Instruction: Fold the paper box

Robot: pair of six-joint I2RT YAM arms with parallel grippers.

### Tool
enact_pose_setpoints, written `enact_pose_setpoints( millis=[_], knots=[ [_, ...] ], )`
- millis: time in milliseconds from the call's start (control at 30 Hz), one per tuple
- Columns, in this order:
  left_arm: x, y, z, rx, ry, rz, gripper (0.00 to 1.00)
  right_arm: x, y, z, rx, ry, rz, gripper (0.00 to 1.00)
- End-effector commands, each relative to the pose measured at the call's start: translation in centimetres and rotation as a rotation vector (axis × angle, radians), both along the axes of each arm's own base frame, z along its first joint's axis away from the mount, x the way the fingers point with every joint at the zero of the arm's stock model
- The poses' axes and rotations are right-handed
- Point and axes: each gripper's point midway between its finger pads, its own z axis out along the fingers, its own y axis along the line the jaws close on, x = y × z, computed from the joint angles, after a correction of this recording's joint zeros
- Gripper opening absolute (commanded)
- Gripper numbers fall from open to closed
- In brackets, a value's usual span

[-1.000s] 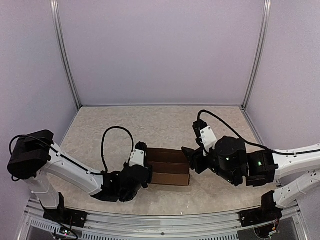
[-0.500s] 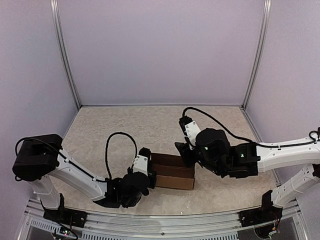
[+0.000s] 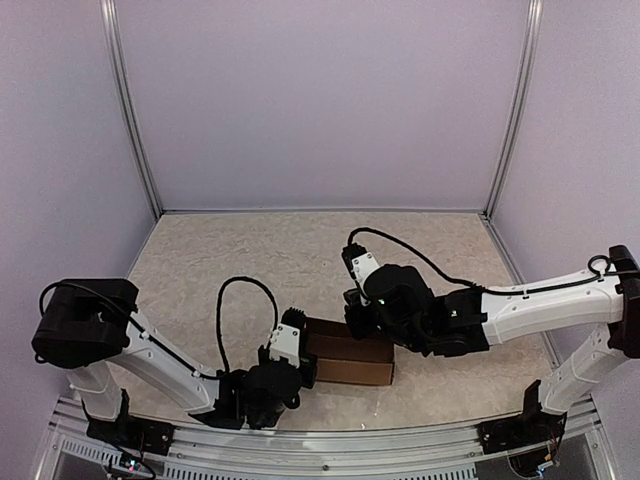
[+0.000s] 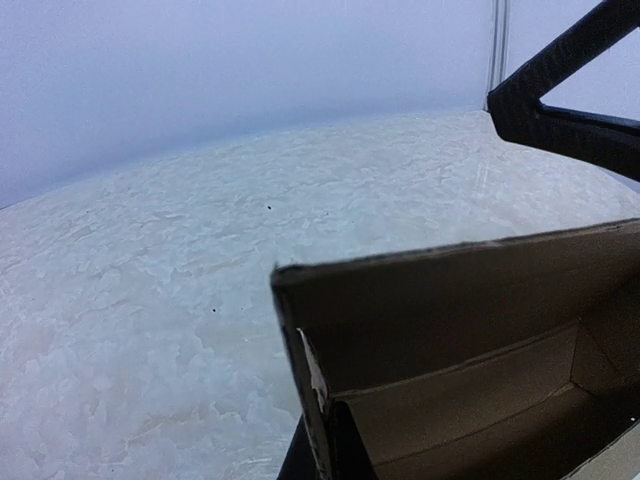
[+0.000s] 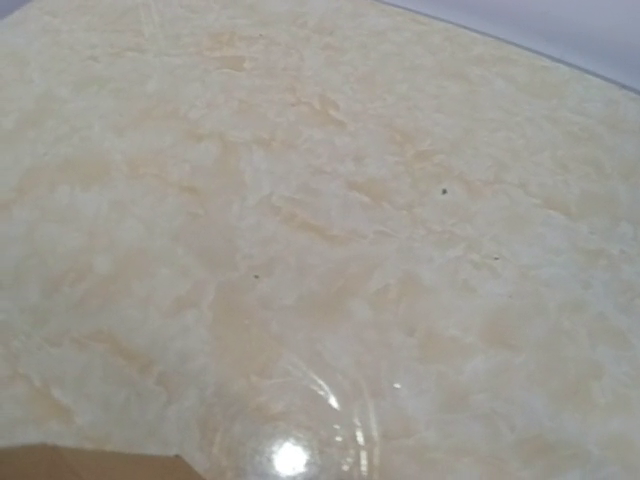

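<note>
- Now we see the paper box (image 3: 355, 362) lying on the worktop (image 3: 270, 250). It is near the front, about in the middle, with its long side going left to right.
- Our left arm starts at the front left corner and runs low along the front edge. It bends at the wrist, so the left hand (image 3: 308, 352) points at the left end of the box.
- Our left hand is pinched shut on the thin wall at that end.
- From the left wrist view we look right into the box (image 4: 470, 330). Its walls stand up and its top is open.
- A black finger (image 4: 520, 105) of the right hand pokes in at the top right of that view, past the far wall.
- Our right arm comes in from the right side and is stretched out long across the worktop, going left. Its thick wrist hangs over the back right part of the box.
- Our right hand (image 3: 352, 320) points down at the back edge of the box, near its middle.
- We cannot tell if the right hand is wide or narrow. From above its fingers are hidden, and they do not show in its own wrist view.
- That wrist view is mostly bare worktop, with a small brown corner of the box (image 5: 90, 465) at the bottom left.
- Both hands are close together at the box.
</note>
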Motion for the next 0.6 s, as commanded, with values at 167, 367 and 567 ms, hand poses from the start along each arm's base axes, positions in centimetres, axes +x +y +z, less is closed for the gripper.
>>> enact_pose_setpoints(
  millis=[167,367,567],
  knots=[
    [-0.7,0.0,-0.9,-0.014,-0.006,-0.026,0.00,-1.2,0.9,-2.7,0.030,0.071,0.010,0.00],
    [-0.9,0.5,-0.9,-0.024,-0.016,-0.011,0.13,-2.1,1.1,-4.2,0.029,0.105,0.015,0.00],
    [-1.6,0.9,-0.5,-0.078,-0.015,-0.028,0.38,-2.6,1.3,-5.1,0.019,0.122,0.019,0.00]
  ],
)
